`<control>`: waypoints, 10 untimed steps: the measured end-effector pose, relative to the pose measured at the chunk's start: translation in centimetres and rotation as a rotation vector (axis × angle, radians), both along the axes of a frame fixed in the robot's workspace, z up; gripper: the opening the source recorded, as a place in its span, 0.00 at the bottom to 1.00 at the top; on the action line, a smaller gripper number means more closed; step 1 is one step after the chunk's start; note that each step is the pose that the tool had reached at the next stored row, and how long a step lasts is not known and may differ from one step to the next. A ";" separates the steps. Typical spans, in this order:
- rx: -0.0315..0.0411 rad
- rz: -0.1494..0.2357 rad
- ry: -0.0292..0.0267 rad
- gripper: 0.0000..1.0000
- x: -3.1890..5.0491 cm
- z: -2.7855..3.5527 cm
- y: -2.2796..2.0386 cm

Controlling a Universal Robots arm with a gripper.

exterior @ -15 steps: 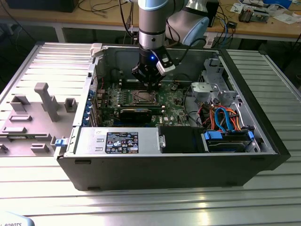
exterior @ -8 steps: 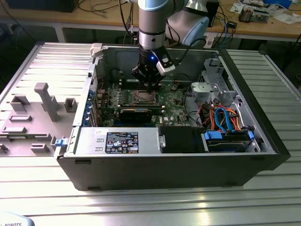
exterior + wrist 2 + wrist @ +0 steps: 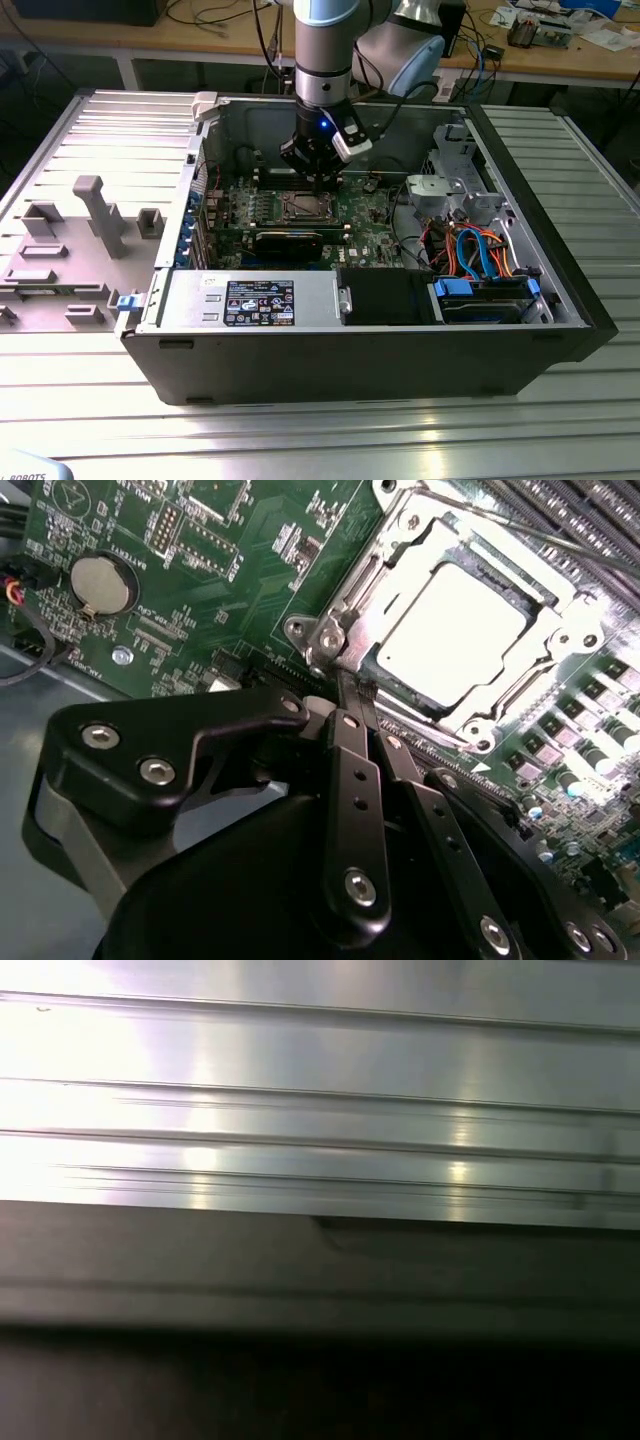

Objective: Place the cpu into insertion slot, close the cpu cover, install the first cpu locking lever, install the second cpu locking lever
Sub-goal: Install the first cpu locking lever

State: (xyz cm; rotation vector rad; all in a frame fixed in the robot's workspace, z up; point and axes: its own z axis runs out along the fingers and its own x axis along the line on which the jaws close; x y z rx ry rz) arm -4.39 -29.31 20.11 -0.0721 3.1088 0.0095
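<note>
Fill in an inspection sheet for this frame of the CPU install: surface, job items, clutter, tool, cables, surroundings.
Surface: ribbed metal table carrying an open computer case.
Job's things: cpu sits in the insertion slot; cpu cover is closed over it, framing the chip.
Clutter: grey fixture blocks on the exterior view's left.
Grippers: tool has its fingers together, tips at the socket frame's corner; whether they touch a lever cannot be told.
Cables: orange and blue leads by the drive bay.
Surroundings: wooden bench behind, with loose wires.
</note>
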 end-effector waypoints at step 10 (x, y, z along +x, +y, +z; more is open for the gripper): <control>-0.0152 0.000 0.0002 0.11 0.00 0.51 -0.29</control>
